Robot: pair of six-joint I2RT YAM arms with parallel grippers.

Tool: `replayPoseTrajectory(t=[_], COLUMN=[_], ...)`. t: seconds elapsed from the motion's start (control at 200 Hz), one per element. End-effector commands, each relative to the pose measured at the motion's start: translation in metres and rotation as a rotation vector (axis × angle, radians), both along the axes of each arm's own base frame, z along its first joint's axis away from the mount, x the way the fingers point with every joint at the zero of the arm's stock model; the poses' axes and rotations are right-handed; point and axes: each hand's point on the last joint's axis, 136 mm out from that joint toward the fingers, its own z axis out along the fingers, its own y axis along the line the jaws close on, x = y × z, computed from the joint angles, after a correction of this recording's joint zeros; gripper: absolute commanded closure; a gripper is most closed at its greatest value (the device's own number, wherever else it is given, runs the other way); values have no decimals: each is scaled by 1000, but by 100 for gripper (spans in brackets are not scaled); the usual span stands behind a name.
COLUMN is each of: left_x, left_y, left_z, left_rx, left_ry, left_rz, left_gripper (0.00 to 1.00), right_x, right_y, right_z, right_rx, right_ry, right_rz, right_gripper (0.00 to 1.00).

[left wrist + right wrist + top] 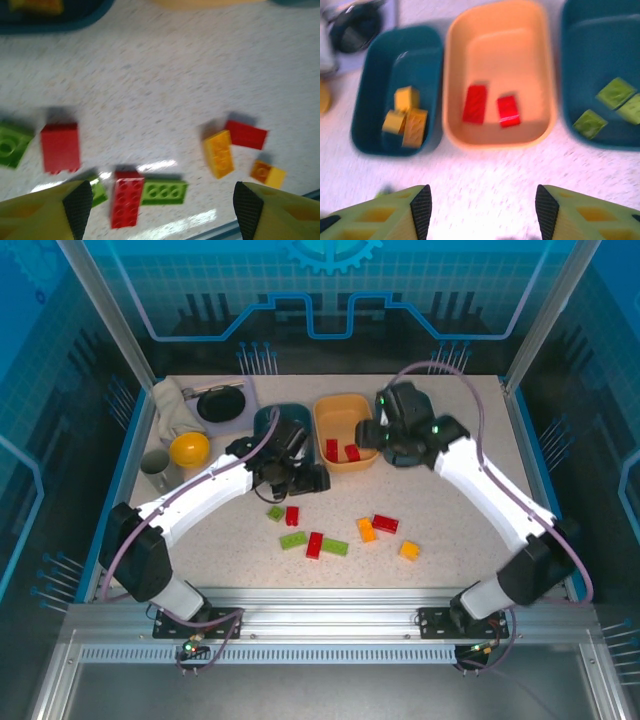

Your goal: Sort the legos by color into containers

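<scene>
Bricks (385, 523) in red, green and yellow lie loose on the surface (440, 515), short of the trays where others sit sorted: yellow in the left teal tray (370, 100), two red in the orange tray (495, 20), green in the right teal tray (580, 60). Our left end effector (162, 207) hangs open and empty over the scatter, a red brick (126, 198) framed between its jaws; our right end effector (483, 210) gapes empty before the trays. We judge each brick light, rigid and slick, best pinched across its long flat sides.
</scene>
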Motion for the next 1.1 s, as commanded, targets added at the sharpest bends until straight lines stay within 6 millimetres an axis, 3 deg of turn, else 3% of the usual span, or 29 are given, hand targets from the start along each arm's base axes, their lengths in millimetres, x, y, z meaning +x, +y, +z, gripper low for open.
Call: replayPoseTrajectory(t=[0.0,0.155,0.32,0.63,0.905,1.095], left_x=[-22,-32,-31,-21,-16,-13], left_y=[27,42,47,39,34,35], left_z=[-28,-59,-85,-107,-113,-120], left_rx=[99,172,191,189,191,223], left_ry=[116,191,242,283,291,308], left_rz=[53,68,54,11,-13,-25], left_gripper=[24,27,28,41,56,54], right_x=[-33,-94,-125,-124,-119,-116], right_y=[35,52,50,43,45,47], right_z=[-31,-62,-96,-101,-101,-103], right_rx=[37,92,102,76,81,75], right_ry=[-29,-43,-5,6,12,24], right_rz=[230,403,461,420,396,393], right_gripper=[40,38,37,37,37,37])
